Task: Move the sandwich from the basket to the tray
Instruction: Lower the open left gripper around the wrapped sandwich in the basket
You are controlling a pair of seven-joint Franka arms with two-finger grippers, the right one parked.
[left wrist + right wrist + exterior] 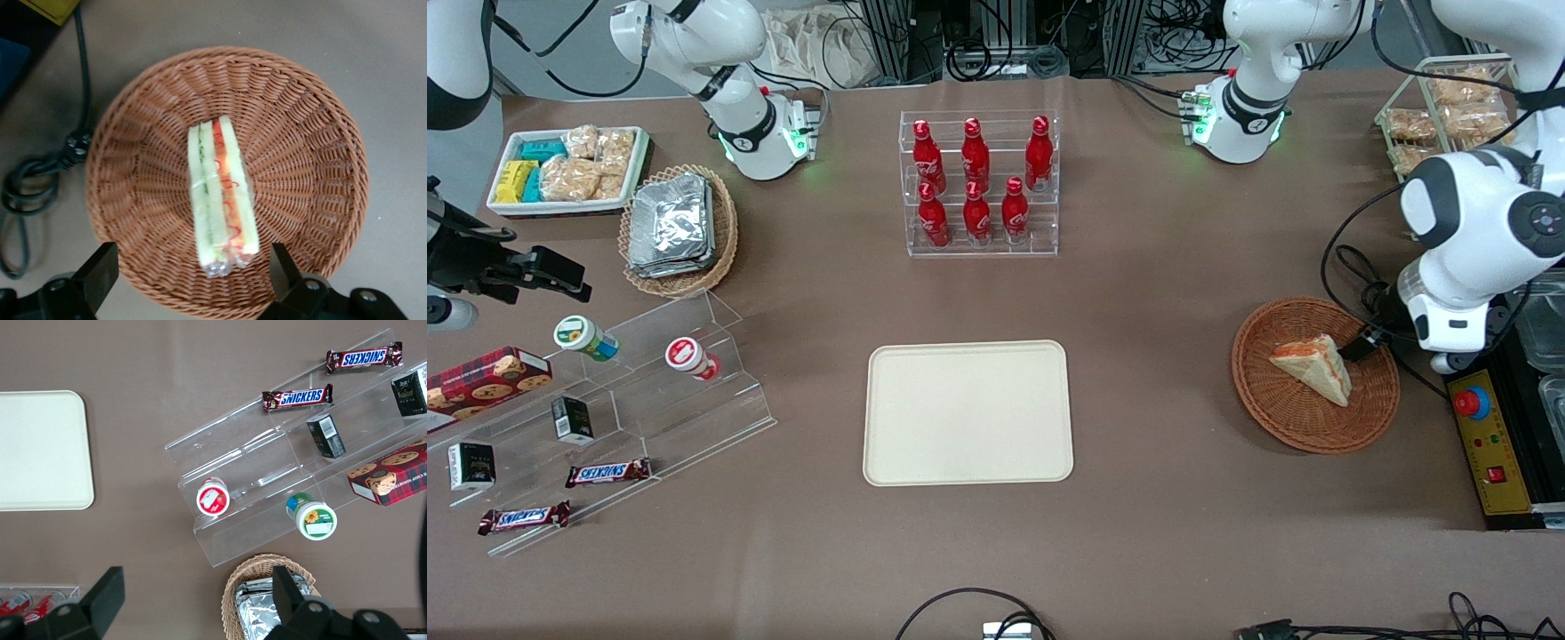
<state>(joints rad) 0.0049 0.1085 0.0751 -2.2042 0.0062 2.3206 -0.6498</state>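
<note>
The sandwich point(1316, 366) is a pale bread wedge in clear wrap, lying in the reddish-brown wicker basket point(1280, 418) toward the working arm's end of the table. From the wrist, the sandwich point(221, 193) shows its green and orange-red filling stripes in the middle of the basket point(307, 133). My gripper point(1363, 343) hovers over the basket, a little above the sandwich. The gripper point(192, 273) is open, its two black fingers point(100, 273) spread wider than the sandwich's wrapped end, touching nothing. The cream tray point(967, 413) lies flat mid-table with nothing on it, and the tray point(40, 450) also appears in the right wrist view.
A black cable point(40, 180) coils on the table beside the basket. A control box with a red button point(1489, 444) sits near the table's edge by the working arm. A rack of red bottles point(980, 182) stands farther from the camera than the tray.
</note>
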